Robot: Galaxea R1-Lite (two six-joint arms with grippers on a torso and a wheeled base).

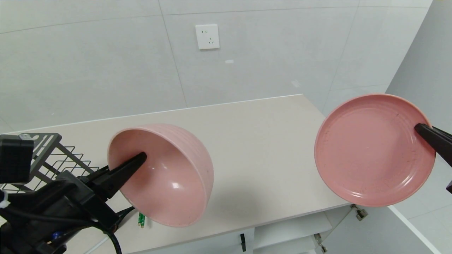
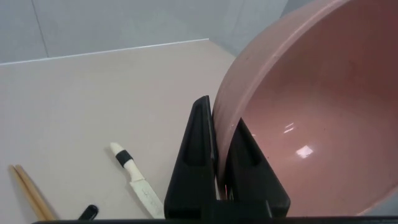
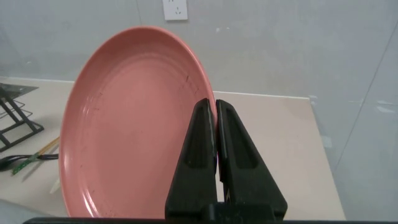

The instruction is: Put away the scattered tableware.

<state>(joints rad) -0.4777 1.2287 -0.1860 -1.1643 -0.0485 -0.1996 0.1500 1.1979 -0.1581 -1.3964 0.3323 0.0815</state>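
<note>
Left gripper (image 2: 221, 109) clamped the rim of a pink bowl (image 1: 169, 176), tilted above the counter (image 1: 265, 141); right gripper (image 3: 215, 106) pinched a pink plate (image 1: 370, 148) on edge beyond the counter's right end. Neither piece was stowed yet, so the task seemed barely midway; a small white knife (image 2: 134, 180) and wooden chopsticks (image 2: 28, 190) lay loose on the counter; the black wire rack (image 1: 53, 151) stood farther back at the left.

The right gripper (image 3: 215, 112) pinches the rim of a pink plate (image 3: 124, 124), held on edge over the pale counter (image 3: 280, 137), hollow face towards the camera. Taking the fingers' line as twelve o'clock, a white wall socket (image 3: 176, 9) sits near eleven, a black wire rack (image 3: 15, 121) and chopsticks (image 3: 45, 148) near nine
</note>
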